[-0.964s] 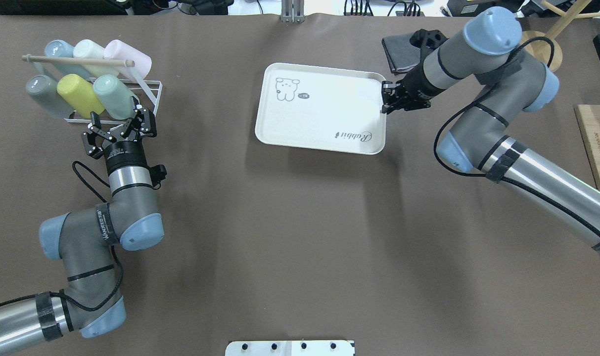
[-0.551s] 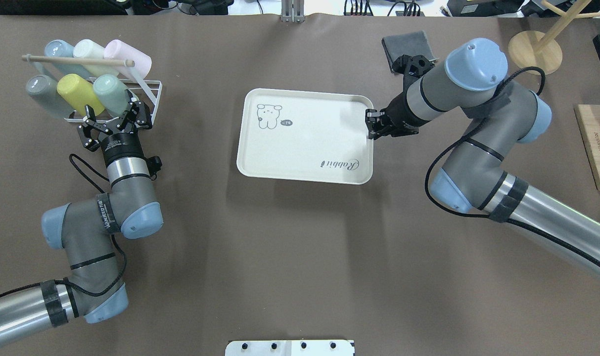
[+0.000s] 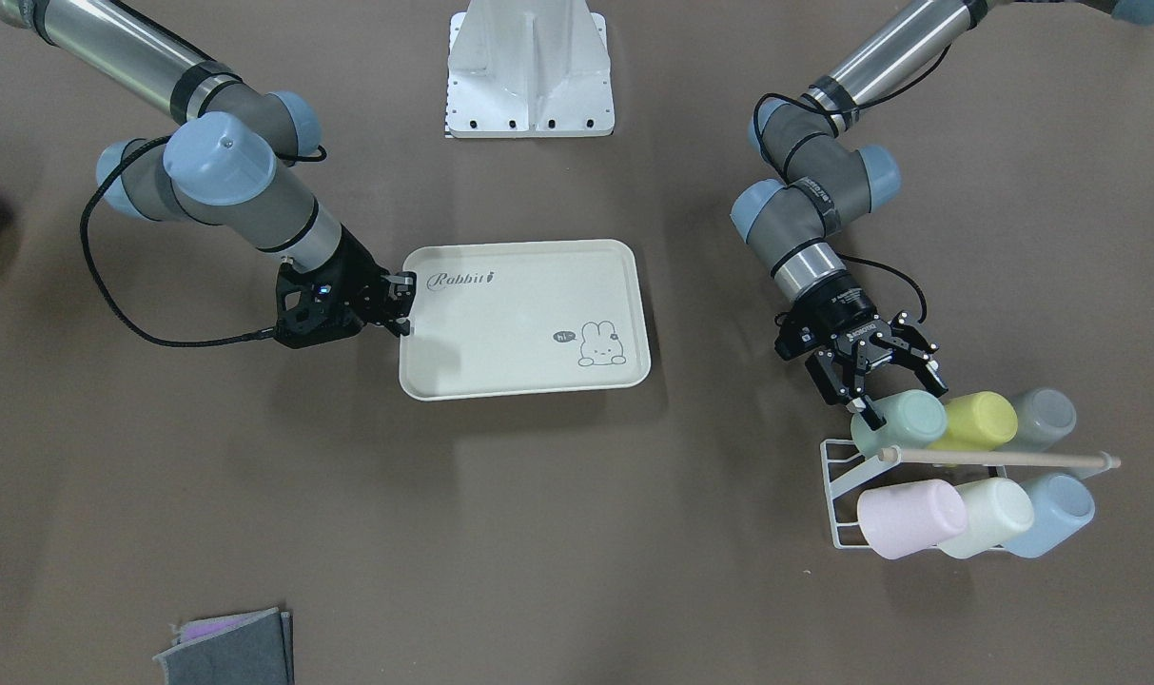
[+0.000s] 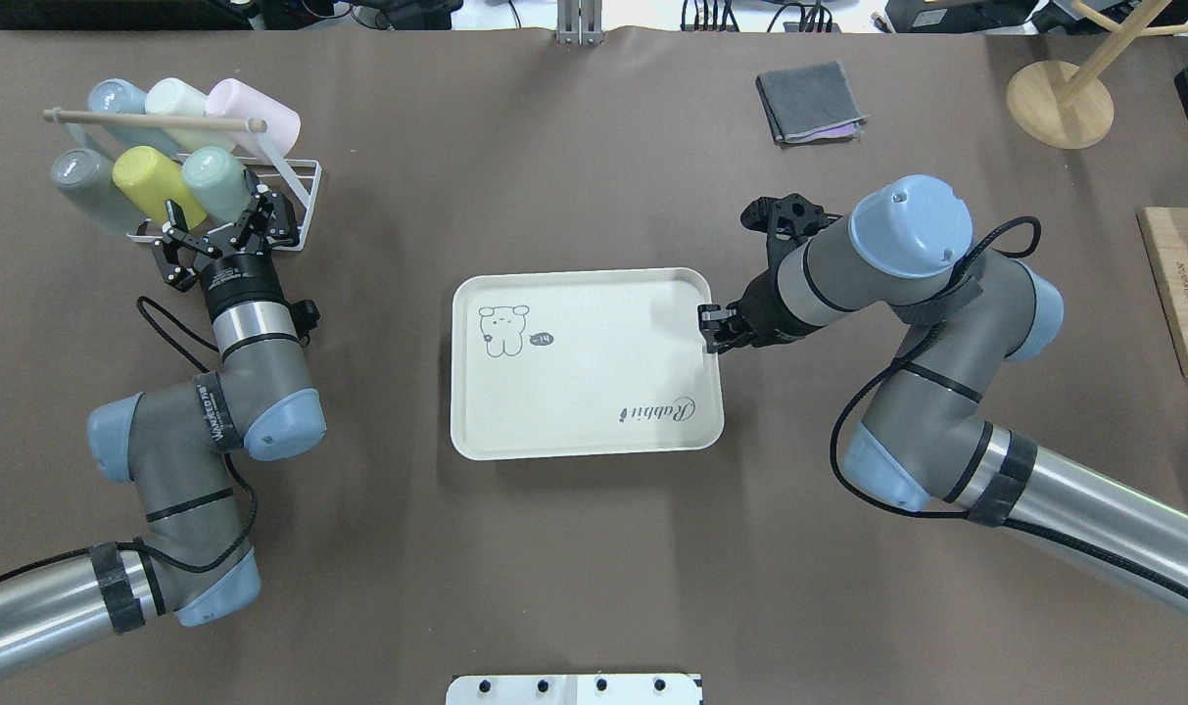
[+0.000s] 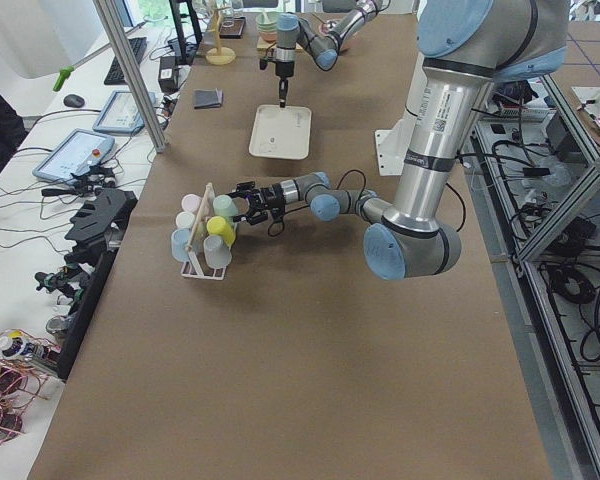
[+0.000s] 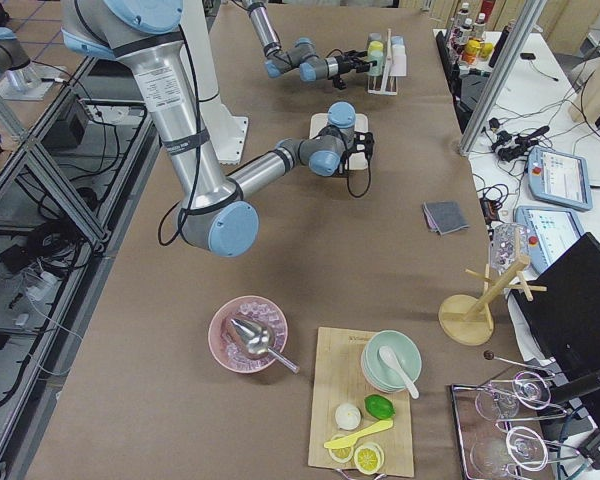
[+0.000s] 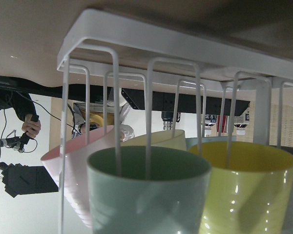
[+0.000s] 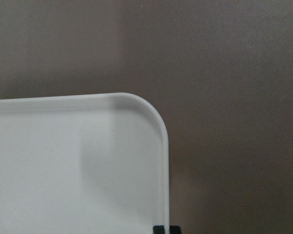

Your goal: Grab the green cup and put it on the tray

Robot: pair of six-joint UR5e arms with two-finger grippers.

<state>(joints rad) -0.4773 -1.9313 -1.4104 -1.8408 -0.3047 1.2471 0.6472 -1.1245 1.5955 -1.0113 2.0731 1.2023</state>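
Note:
The green cup (image 4: 216, 183) hangs upside down on a white wire rack (image 4: 295, 181), its mouth toward the table. My left gripper is open, with a finger on each side of the cup's body; I cannot tell whether it touches. The left wrist view shows the cup's mouth (image 7: 146, 190) close up behind the rack wires. The cream tray (image 4: 594, 392) is held just above the table's middle. My right gripper (image 4: 711, 328) is shut on the tray's right rim. In the front view the cup (image 3: 905, 421), left gripper (image 3: 895, 395), tray (image 3: 519, 323) and right gripper (image 3: 403, 304) also show.
The rack also holds a yellow-green cup (image 4: 153, 186), a grey cup (image 4: 79, 181), and blue, cream and pink cups behind a wooden rod (image 4: 158, 119). A folded grey cloth (image 4: 809, 101), a wooden stand (image 4: 1059, 103) and a wooden board (image 4: 1181, 294) lie at the far right.
My right gripper has carried the tray toward the robot and leftward to just above the table's middle. My left gripper has moved forward until its open fingers flank the green cup's body.

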